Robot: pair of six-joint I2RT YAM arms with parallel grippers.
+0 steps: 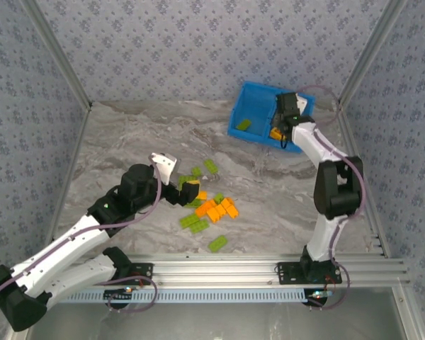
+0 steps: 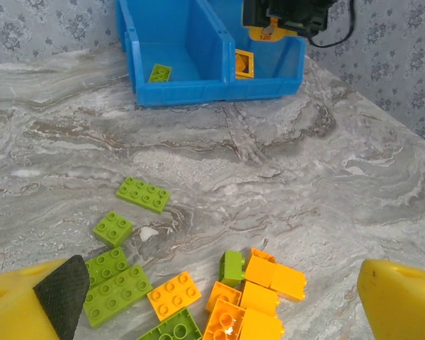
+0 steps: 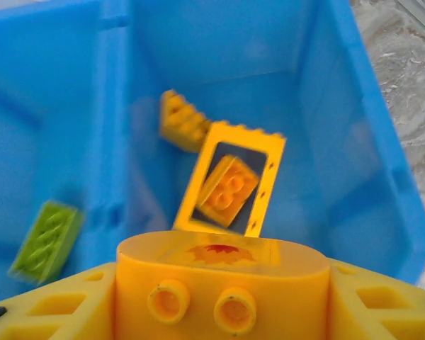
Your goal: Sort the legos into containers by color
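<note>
The bright blue rectangular plastic tray (image 1: 253,92) stood at the far right of the grey marbled worktop (image 1: 127,142), turned a little askew. Its central divider (image 3: 110,142) split it into two compartments side by side.

The left compartment (image 2: 184,35) held a single lime green studded brick (image 3: 48,239), which lay flat on the floor toward the near wall. The right compartment (image 3: 340,163) held three orange pieces. An orange open rectangular frame (image 3: 248,132) was tilted up on edge. A small orange brick (image 3: 229,190) showed through the frame's opening. A second orange brick (image 3: 183,122) sat beyond them, close to the divider.

The right end effector (image 3: 212,312) hung over the right compartment, above the frame and holding a rounded orange piece. Its yellow fingers (image 3: 49,304) sat out at the two lower corners of the wrist view, with that piece gripped between them.

The loose lime green and orange bricks (image 1: 211,207) lay scattered near the middle of the worktop, well apart from the tray. The orange ones were bunched together and the green ones lay around them. The left end effector (image 2: 216,280) hovered over this heap with its fingers wide apart, one of them faced with a black pad (image 2: 60,294), and it gripped nothing.
</note>
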